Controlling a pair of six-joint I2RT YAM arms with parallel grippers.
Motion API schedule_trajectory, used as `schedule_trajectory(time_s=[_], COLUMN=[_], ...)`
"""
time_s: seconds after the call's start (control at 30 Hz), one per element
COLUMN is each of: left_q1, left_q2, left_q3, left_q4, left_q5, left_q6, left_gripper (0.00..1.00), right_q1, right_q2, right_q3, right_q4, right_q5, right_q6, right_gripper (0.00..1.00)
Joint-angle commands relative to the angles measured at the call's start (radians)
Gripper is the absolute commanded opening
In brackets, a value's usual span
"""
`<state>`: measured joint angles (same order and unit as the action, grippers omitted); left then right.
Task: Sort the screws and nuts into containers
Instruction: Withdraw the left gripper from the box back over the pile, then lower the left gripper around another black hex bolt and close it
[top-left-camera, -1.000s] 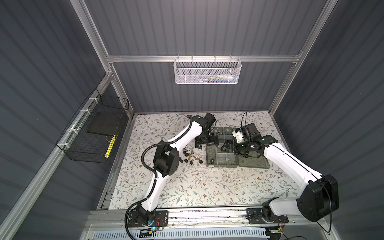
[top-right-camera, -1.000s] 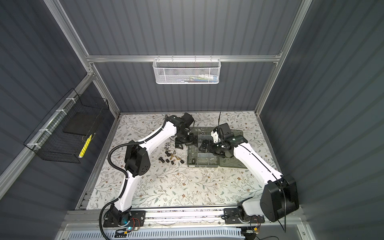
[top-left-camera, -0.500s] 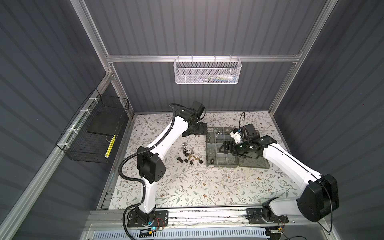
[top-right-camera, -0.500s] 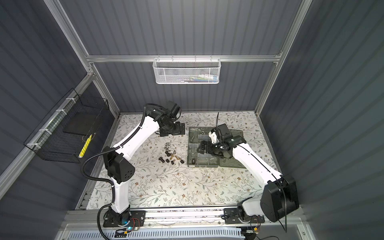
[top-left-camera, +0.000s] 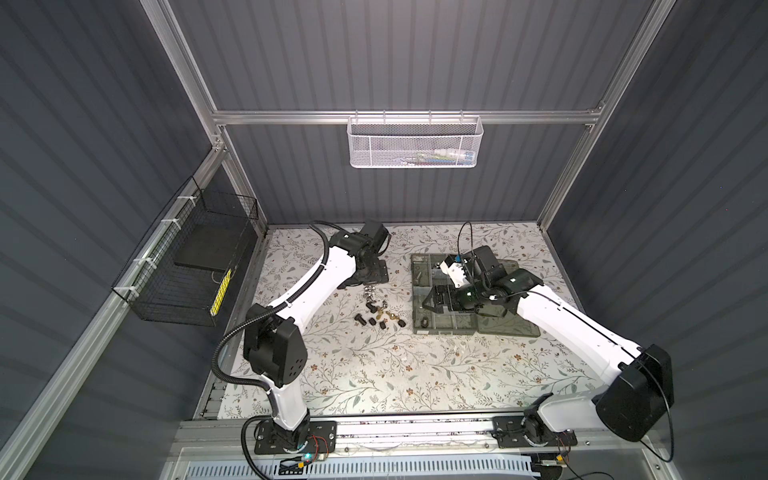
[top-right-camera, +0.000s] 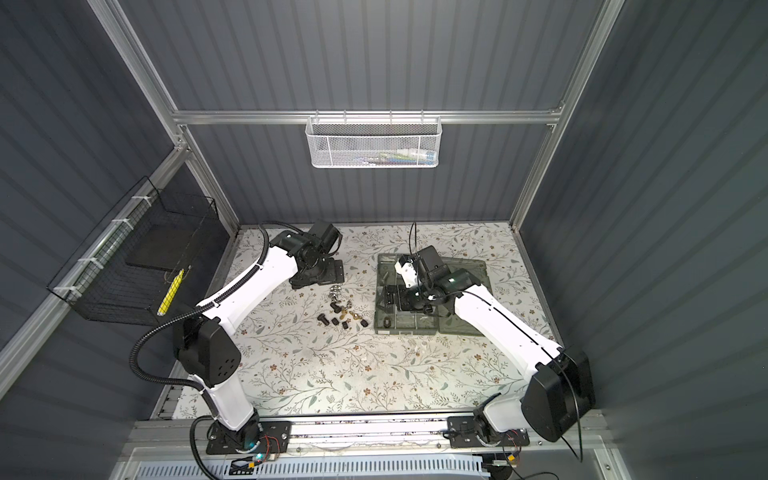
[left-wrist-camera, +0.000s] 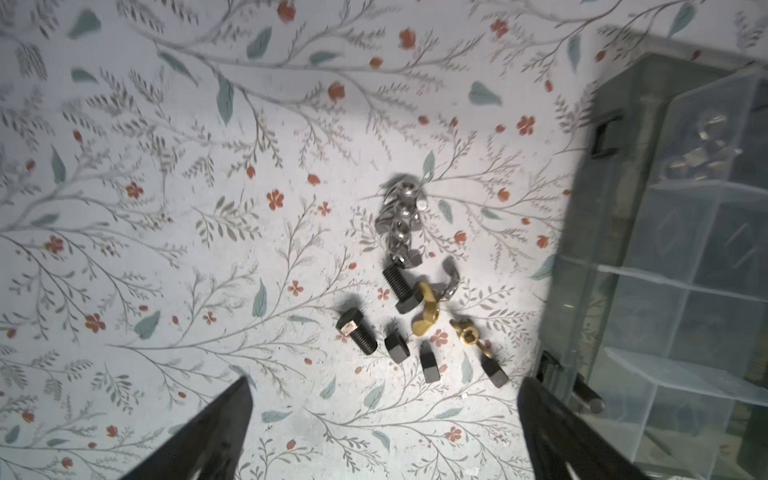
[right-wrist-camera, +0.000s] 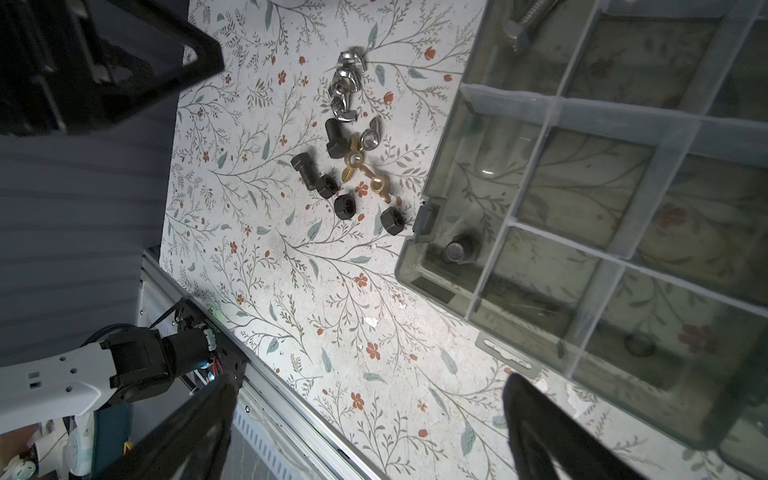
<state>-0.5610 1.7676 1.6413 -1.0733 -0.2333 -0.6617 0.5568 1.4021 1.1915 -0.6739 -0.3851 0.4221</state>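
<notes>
The screws and nuts (top-left-camera: 376, 309) are lying loose on the tabletop (top-left-camera: 374, 374), just left of the containers (top-left-camera: 453, 327). The right gripper (right-wrist-camera: 372, 380) is hanging over the containers, jaws spread wide. Farther back, the left gripper (left-wrist-camera: 386, 382) is hovering empty, jaws likewise spread.

Your silver, black and brass screws and nuts (top-left-camera: 377, 309) lie clustered on the mat (top-left-camera: 374, 374) beside the open grey-green organiser box (top-left-camera: 446, 329); a few sit inside compartments (right-wrist-camera: 490, 174).
</notes>
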Motion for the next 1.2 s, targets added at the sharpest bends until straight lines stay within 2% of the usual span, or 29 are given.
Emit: schedule_trajectory(time_s=[0.0, 0.13, 0.33, 0.67, 1.17], left_q1=[0.005, 0.024, 0.072, 0.129, 0.147], left_q2=[-0.078, -0.124, -0.129, -0.068, -0.011], left_q3=[-0.129, -0.291, -0.404, -0.433, -0.46], left_q4=[0.103, 0.178, 0.26, 0.345, 0.418], left_q5=[0.067, 0.105, 0.172, 0.242, 0.296], left_q6=[-0.126, -0.217, -0.274, -0.28, -0.302], left_gripper=[0.96, 0.9, 0.84, 0.75, 0.6], right_q1=[0.024, 0.06, 0.09, 0.116, 0.127], right_q2=[0.025, 0.055, 0.073, 0.105, 0.128], right_q3=[0.038, 0.071, 0.089, 0.109, 0.13], right_q4=[-0.02, -0.038, -0.049, -0.048, -0.059], right_q5=[0.004, 0.013, 0.015, -0.03, -0.028], right_q6=[-0.041, -0.068, -0.093, -0.131, -0.144], right_gripper=[0.99, 0.99, 0.99, 0.99, 0.99])
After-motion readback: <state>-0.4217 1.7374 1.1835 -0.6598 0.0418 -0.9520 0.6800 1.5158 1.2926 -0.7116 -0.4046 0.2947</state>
